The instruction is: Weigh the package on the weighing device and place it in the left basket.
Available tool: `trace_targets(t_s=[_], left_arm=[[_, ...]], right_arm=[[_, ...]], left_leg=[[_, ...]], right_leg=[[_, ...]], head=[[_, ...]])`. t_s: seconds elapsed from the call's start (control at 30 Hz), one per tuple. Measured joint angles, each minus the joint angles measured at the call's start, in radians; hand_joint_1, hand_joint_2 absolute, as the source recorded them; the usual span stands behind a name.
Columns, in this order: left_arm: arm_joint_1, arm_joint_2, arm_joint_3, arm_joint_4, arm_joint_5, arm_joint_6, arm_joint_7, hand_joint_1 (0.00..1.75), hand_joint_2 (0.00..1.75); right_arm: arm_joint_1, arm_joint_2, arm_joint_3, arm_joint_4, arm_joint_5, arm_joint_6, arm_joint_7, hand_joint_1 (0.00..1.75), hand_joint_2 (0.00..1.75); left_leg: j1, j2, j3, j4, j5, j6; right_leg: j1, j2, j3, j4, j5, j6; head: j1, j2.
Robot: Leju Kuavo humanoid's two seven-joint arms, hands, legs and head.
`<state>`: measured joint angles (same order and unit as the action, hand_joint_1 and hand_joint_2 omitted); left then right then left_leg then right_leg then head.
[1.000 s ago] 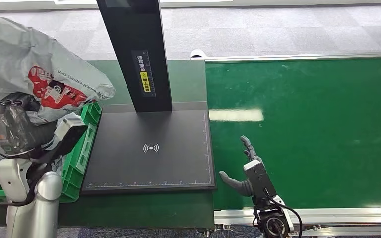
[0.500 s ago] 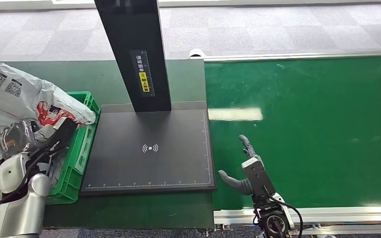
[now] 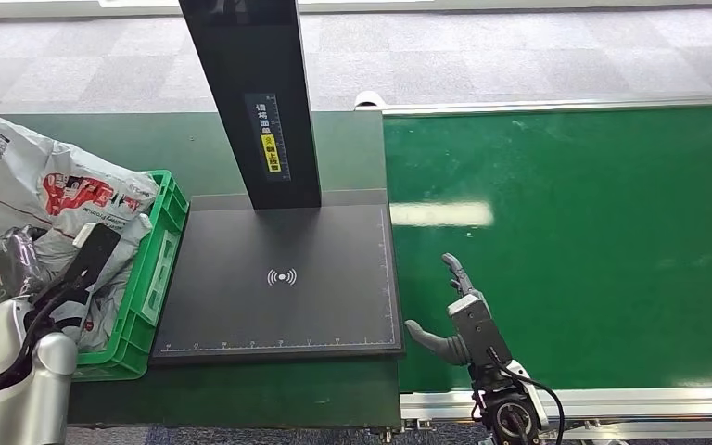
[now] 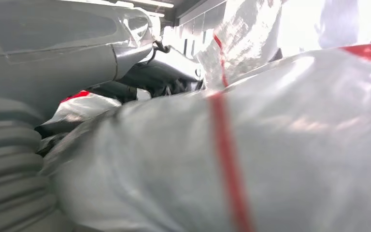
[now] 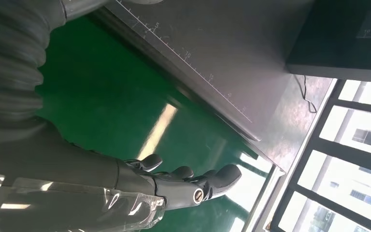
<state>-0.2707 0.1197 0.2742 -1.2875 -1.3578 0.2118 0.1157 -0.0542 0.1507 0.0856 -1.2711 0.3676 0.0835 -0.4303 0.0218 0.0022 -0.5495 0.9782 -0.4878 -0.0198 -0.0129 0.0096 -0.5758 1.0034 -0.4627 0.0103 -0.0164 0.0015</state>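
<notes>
The package [image 3: 51, 199], a white-grey plastic mailer with red print, lies in the green basket [image 3: 155, 278] at the left of the table. My left hand [image 3: 7, 266] is open at the package's near end. In the left wrist view the package [image 4: 270, 145] bulges close to the lens, and my dark fingers [image 4: 159, 72] stretch out open beside it. The black weighing platform [image 3: 278, 278] with its tall post [image 3: 255, 102] stands bare beside the basket. My right hand [image 3: 454, 320] hovers open over the green belt [image 3: 575, 241], just right of the platform; the right wrist view shows this hand [image 5: 174, 181] with its fingers spread.
The belt's metal rail [image 3: 612, 403] runs along the near edge. The platform's ruled edge [image 5: 188, 58] lies close to my right hand. Grey tiled floor [image 3: 519, 56] lies beyond the table.
My left arm has lowered the package from above the basket down into it and drawn back toward me. The right hand has barely moved.
</notes>
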Motion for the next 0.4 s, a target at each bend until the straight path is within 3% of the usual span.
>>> trace_targets(t_s=[0.2, 0.4], left_arm=[[0.002, -0.022, -0.006, -0.016, 0.125, 0.079, -0.08, 0.0, 0.0], [0.001, -0.05, -0.049, -0.017, 0.383, 0.017, -0.22, 0.0, 0.0]], right_arm=[[-0.003, 0.0, 0.003, 0.0, -0.003, 0.0, 0.003, 0.0, 1.75], [-0.014, 0.0, 0.006, 0.008, -0.004, 0.0, 0.003, 0.0, 1.75]], left_leg=[[0.0, 0.0, 0.0, 0.0, 0.0, 0.0], [0.0, 0.0, 0.0, 0.0, 0.0, 0.0]], right_leg=[[0.0, 0.0, 0.0, 0.0, 0.0, 0.0], [0.0, 0.0, 0.0, 0.0, 0.0, 0.0]], head=[[0.0, 0.0], [0.0, 0.0]])
